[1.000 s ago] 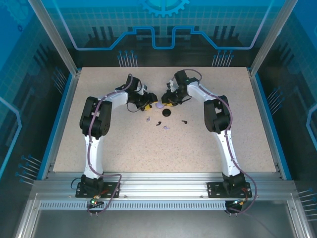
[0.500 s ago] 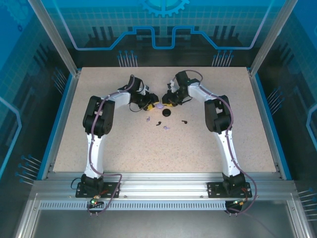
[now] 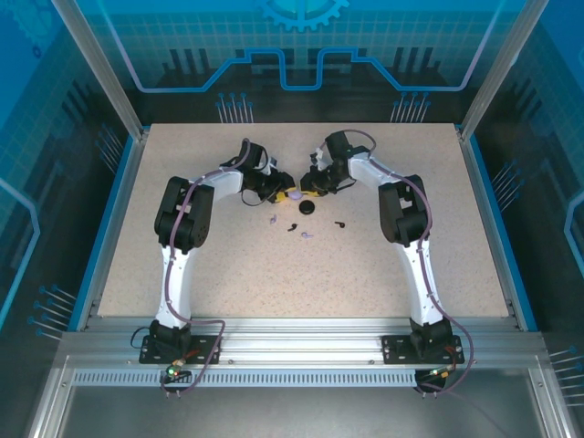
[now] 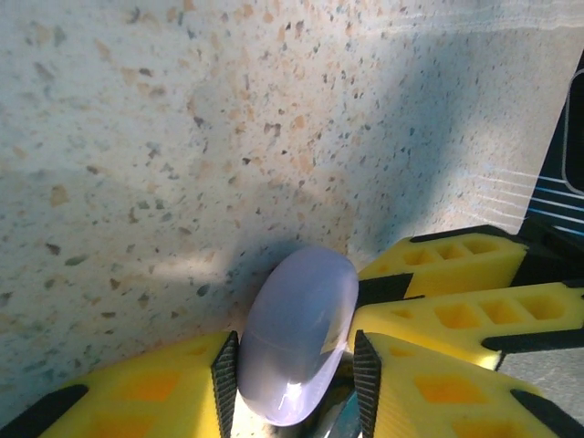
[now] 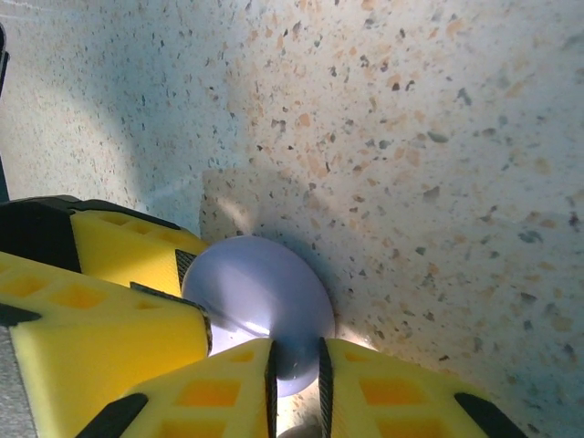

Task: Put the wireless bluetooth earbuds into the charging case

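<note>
1 lilac pod [image 4: 297, 319] clenched by left end effector [image 4: 295, 367] and right end effector [image 5: 297, 374]. On the bench [image 3: 228, 274]: 1 case [image 3: 307, 208], 2 earbuds [image 3: 339, 224] [image 3: 293, 228], 2 lilac bits [image 3: 273, 219] [image 3: 307, 234], tiny and indistinct.

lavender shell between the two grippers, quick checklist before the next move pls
1. left gripper pads on both sides of the lavender shell: ok
2. right gripper pinching the shell's edge: ok
3. shell opened: cannot tell
4. black puck on the table, apart from both grippers: ok
5. earbuds seated in anything: not ok, both lie loose on the table
</note>
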